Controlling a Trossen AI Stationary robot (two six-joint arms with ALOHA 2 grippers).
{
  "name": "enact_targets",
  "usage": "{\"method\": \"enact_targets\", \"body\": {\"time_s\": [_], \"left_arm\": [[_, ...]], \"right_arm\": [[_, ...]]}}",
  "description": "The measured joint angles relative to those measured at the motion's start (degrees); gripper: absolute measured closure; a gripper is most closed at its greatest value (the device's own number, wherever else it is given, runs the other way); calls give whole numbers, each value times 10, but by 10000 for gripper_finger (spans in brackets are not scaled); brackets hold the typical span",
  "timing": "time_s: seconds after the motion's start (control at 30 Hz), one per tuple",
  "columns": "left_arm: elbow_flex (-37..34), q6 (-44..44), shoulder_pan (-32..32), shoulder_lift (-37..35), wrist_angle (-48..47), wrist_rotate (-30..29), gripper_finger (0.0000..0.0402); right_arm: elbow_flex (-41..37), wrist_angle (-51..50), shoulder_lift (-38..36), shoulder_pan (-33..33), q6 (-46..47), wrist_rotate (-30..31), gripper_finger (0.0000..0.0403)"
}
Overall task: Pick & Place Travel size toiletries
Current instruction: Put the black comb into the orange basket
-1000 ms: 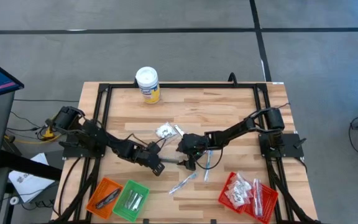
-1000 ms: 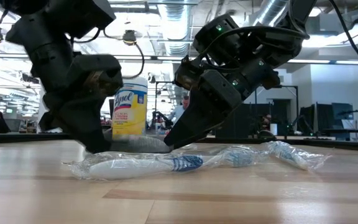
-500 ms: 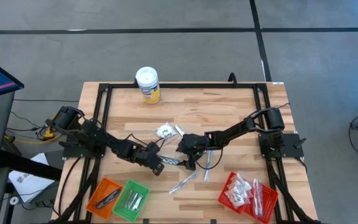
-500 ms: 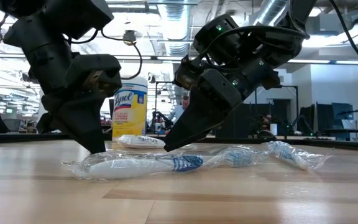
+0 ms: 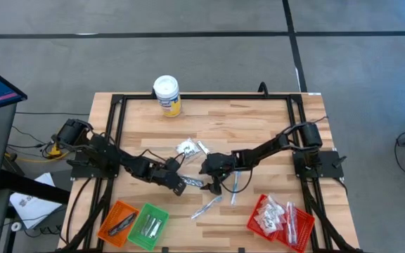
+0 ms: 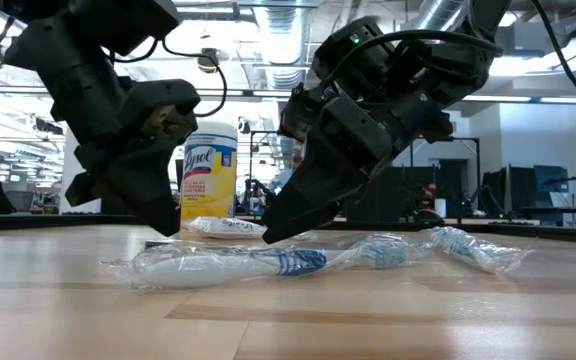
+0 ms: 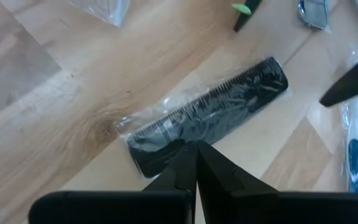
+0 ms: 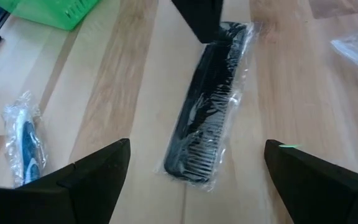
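A black comb in a clear wrapper (image 7: 216, 112) lies flat on the table between my two grippers (image 5: 193, 183). My left gripper (image 7: 196, 146) is shut, and its tips are over one end of the comb. My right gripper (image 8: 197, 149) is open and hovers low over the comb's other end (image 8: 191, 158), one finger on either side and apart from it. Wrapped toothbrushes (image 6: 228, 265) (image 5: 234, 183) lie flat near the table's near edge. White sachets (image 5: 186, 147) rest behind the grippers. My left gripper has its shut fingertips (image 7: 188, 162) at the comb's end (image 7: 151, 152), coming slantwise from above and from the table's left. The fingers cover the spot, so I cannot tell whether they pinch the wrapper, press on it or only hang over it. The comb lies flat on the table.
A yellow white-lidded canister (image 5: 166, 95) stands at the far edge. The orange basket (image 5: 118, 219) and the green basket (image 5: 148, 223) sit at the near left. The red basket (image 5: 281, 219), at the near right, holds several sachets. A black frame runs around the table (image 5: 202, 96).
My left gripper has shifted a little by the comb's end and risen slightly, uncovering a wrapped item behind it in the low view; it stays shut. The comb was raised between my grippers before and now lies flat on the table. My right gripper has kept open over the comb.
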Motion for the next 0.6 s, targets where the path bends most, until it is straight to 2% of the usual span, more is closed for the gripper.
{"method": "enact_targets", "body": {"time_s": [0.6], "left_arm": [[3, -20, 0, 37, 17, 39, 401]], "right_arm": [[0, 5, 0, 7, 14, 0, 40]]}}
